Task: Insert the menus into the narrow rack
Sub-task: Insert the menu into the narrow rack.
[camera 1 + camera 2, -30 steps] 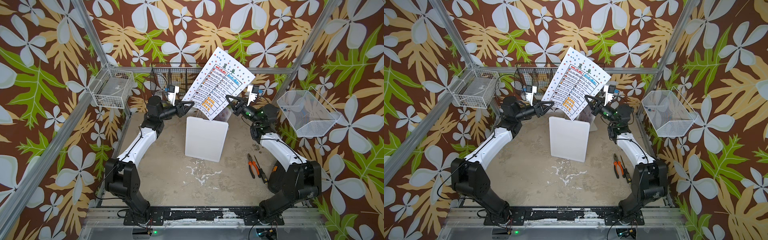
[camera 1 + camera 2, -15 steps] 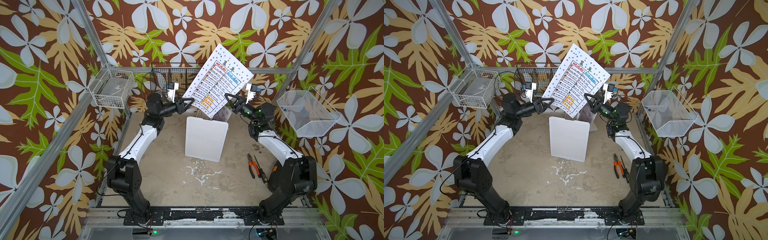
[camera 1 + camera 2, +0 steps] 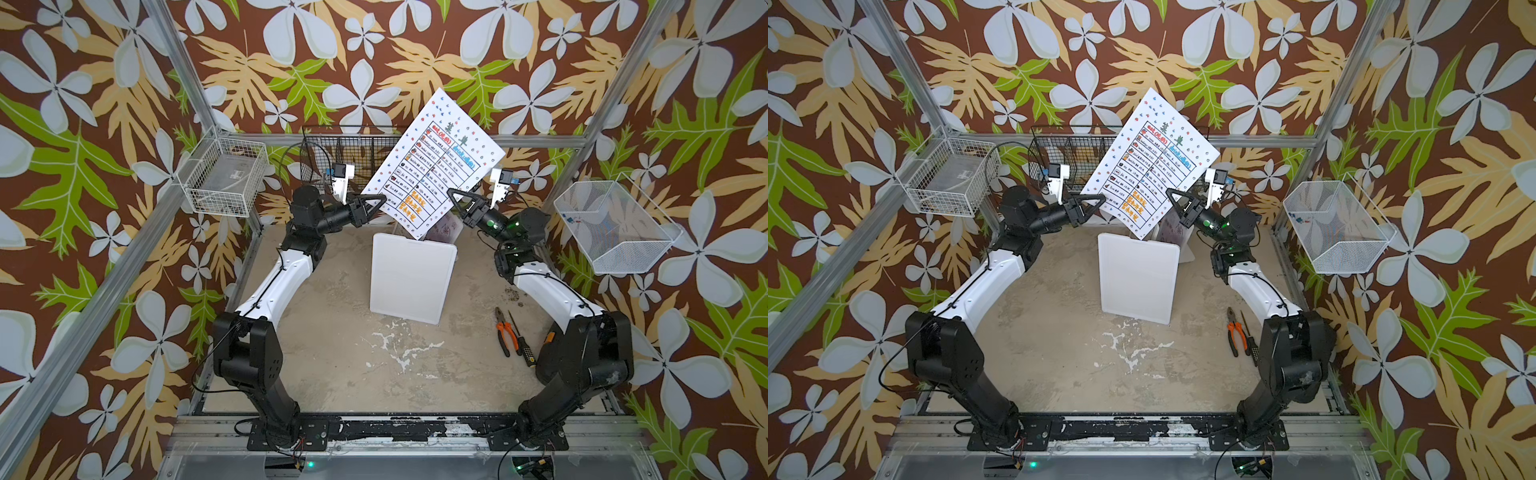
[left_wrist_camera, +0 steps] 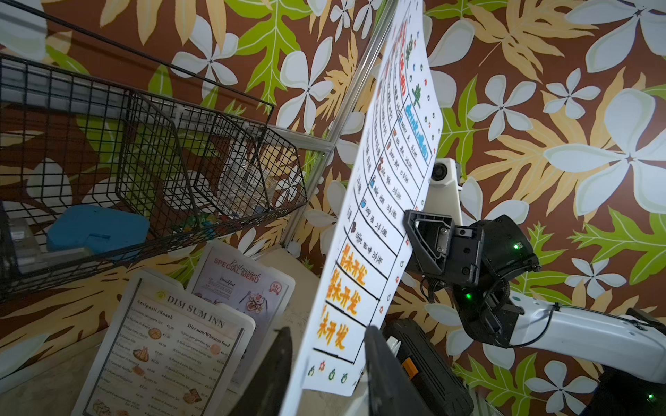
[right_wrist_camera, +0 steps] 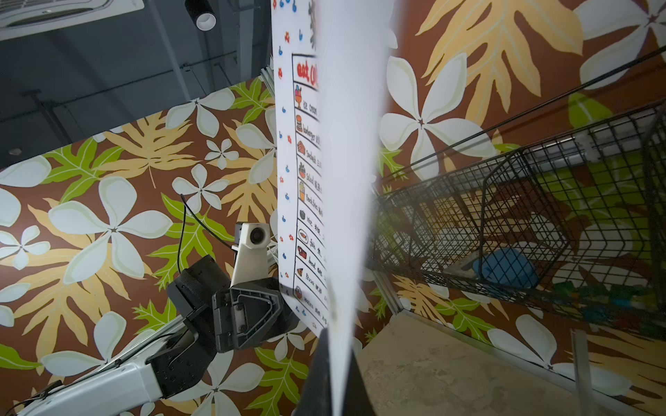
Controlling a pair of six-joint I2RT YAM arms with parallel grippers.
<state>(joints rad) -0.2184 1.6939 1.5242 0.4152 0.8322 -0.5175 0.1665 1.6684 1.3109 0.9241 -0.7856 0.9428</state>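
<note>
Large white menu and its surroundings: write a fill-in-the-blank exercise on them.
The large white menu is clamped by the shut pincer of the ___ arm.
Behind the DIM SUM INN menu, the pinkish menu reads ___ MENU.
The pliers have ___ handles.
Missing words: right; SPECIAL; orange.

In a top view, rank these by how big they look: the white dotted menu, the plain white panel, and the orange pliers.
Largest: white dotted menu, though it's raised nearer the camera.
Next: white panel.
Smallest: orange pliers.
</note>
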